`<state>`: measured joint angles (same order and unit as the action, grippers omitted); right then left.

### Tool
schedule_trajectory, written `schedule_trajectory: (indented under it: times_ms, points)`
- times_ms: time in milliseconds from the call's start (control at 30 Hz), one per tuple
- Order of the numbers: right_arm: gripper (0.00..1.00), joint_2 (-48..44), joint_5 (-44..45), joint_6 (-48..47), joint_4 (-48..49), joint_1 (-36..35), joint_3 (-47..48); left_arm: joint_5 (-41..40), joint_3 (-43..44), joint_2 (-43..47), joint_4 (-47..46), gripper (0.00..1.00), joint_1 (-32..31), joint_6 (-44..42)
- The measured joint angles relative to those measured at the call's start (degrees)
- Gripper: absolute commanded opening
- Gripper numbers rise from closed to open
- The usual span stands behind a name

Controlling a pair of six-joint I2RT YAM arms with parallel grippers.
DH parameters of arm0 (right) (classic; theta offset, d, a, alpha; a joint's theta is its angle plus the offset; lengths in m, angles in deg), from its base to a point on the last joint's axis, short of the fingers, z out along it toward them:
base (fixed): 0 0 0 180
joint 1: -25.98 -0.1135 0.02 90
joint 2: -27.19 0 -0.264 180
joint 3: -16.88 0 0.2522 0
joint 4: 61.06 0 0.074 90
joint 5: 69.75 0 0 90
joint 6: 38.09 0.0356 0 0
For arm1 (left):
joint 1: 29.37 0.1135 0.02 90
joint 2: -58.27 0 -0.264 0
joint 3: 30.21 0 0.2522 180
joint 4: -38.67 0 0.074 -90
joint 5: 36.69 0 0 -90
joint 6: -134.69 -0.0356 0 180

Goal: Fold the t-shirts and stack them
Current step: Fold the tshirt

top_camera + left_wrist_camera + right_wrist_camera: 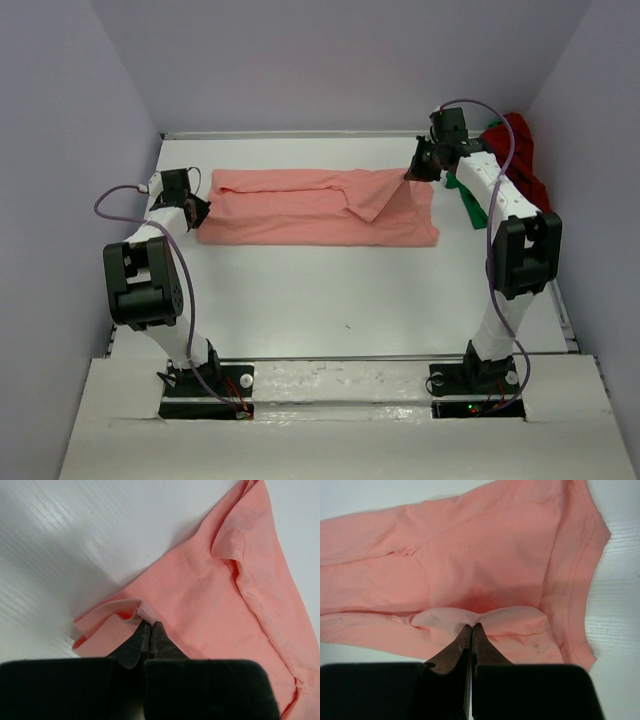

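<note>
The salmon-pink t-shirt point(310, 208) lies stretched across the far half of the table, partly folded lengthwise. My left gripper point(203, 211) is shut on its left edge, where the hem bunches at the fingertips in the left wrist view point(148, 622). My right gripper point(412, 175) is shut on a fold of the shirt's upper layer, in from its right end, and holds it lifted; the cloth puckers at the tips in the right wrist view point(471, 625). The dark red t-shirt point(522, 150) and the bright green t-shirt point(471, 205) lie heaped at the far right, partly hidden behind the right arm.
Grey walls close in the white table point(330, 300) at the back and both sides. The arm bases point(205, 385) stand at the near edge.
</note>
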<state>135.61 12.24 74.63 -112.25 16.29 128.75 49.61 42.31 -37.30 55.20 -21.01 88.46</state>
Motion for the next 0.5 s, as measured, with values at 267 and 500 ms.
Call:
schedule_trajectory:
  times_ms: [267,500]
  points:
    - [0.0,1.9,-0.04,-0.07,-0.37,0.61,0.85,0.0,1.38,-0.46,0.04,0.0,-0.13,0.0]
    - [0.0,2.82,-0.17,-0.07,-0.55,1.16,1.92,0.0,2.47,-2.84,0.07,0.0,-0.44,0.02]
